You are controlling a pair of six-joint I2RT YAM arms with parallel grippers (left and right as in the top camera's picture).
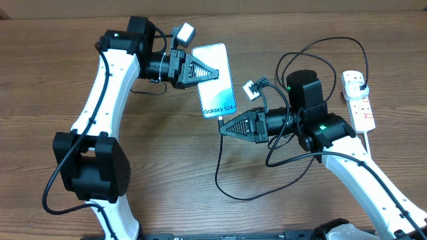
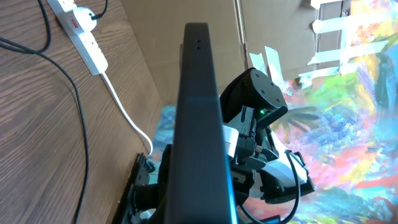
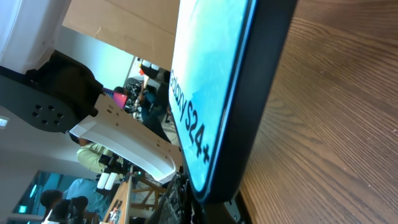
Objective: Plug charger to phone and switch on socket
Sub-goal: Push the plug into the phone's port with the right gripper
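Note:
My left gripper (image 1: 210, 72) is shut on the phone (image 1: 215, 83) and holds it tilted above the table, screen up, with the "Galaxy S24+" text at the near end. In the left wrist view the phone (image 2: 199, 118) shows edge-on between the jaws (image 2: 193, 211). My right gripper (image 1: 225, 127) is at the phone's lower end, shut on the charger's connector tip. The black charger cable (image 1: 220, 167) loops away below it. In the right wrist view the phone's end (image 3: 214, 93) sits right at the jaws (image 3: 214, 208) and hides the connector. The white socket strip (image 1: 358, 100) lies at the far right.
A white plug (image 1: 360, 83) sits in the strip's far end. The strip and its thick white cord also show in the left wrist view (image 2: 84, 40). Black cable loops (image 1: 320, 50) lie behind and around my right arm. The table's near edge is just below both arm bases.

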